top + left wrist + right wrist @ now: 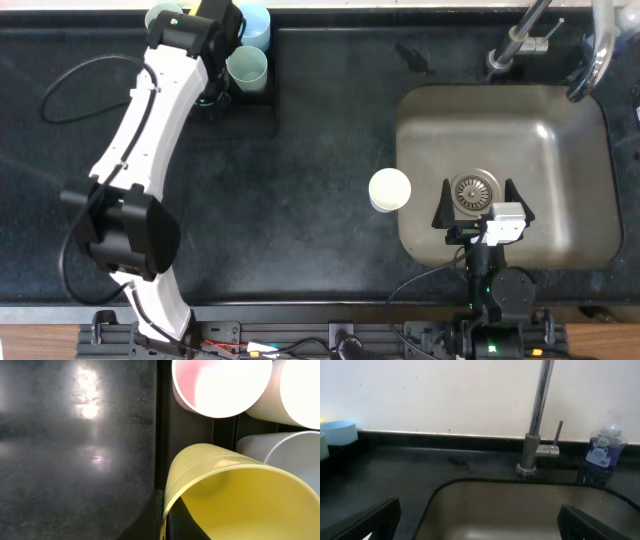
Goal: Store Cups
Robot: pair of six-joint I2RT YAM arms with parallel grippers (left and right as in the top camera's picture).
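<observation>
The left gripper [174, 526] pinches the rim of a yellow cup [240, 492], with 1 dark finger showing inside the wall. The cup is tilted, its open mouth turned toward the wrist camera, and it is over the black tray [240, 118] at the far left corner of the black countertop [320, 160]. In the left wrist view a pink cup [220, 385] stands upright in the tray just beyond the yellow one. In the top view a light green cup [247, 67] and a blue cup [256, 22] also stand in the tray, next to the arm's wrist.

The right gripper [478, 205] has its 2 fingers spread wide with nothing between them. It is over the steel sink [560, 120], near the drain [475, 190]. A cream cup [389, 189] stands upright on the countertop just beside the sink's left rim, well apart from the tray. The faucet [536, 420] rises behind the basin, with a blue soap bottle [602, 452] beside it.
</observation>
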